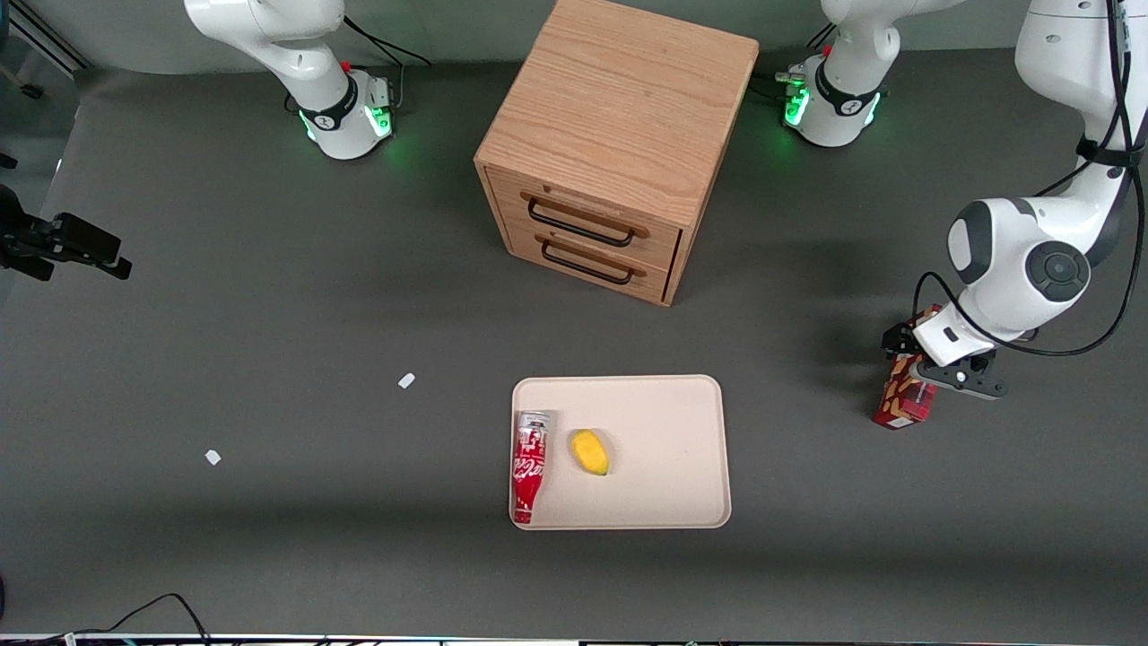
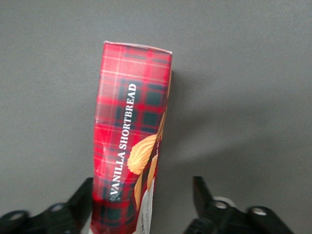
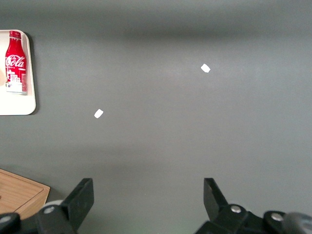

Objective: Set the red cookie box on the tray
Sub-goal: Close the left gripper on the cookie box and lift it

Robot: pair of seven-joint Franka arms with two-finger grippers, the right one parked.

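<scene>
The red cookie box (image 1: 904,404) is a tartan carton with shortbread pictures, standing on the grey table toward the working arm's end, well apart from the tray. My left gripper (image 1: 937,370) is down over its upper part. In the left wrist view the box (image 2: 131,126) sits between the gripper's (image 2: 144,200) open fingers. It lies against one finger (image 2: 84,197), with a clear gap to the other. The beige tray (image 1: 682,422) lies near the table's middle, nearer the front camera than the cabinet.
On the tray lie a red soda bottle (image 1: 529,467) and a small yellow item (image 1: 590,451). A wooden two-drawer cabinet (image 1: 619,117) stands farther from the camera. Two white scraps (image 1: 406,380) (image 1: 213,457) lie toward the parked arm's end.
</scene>
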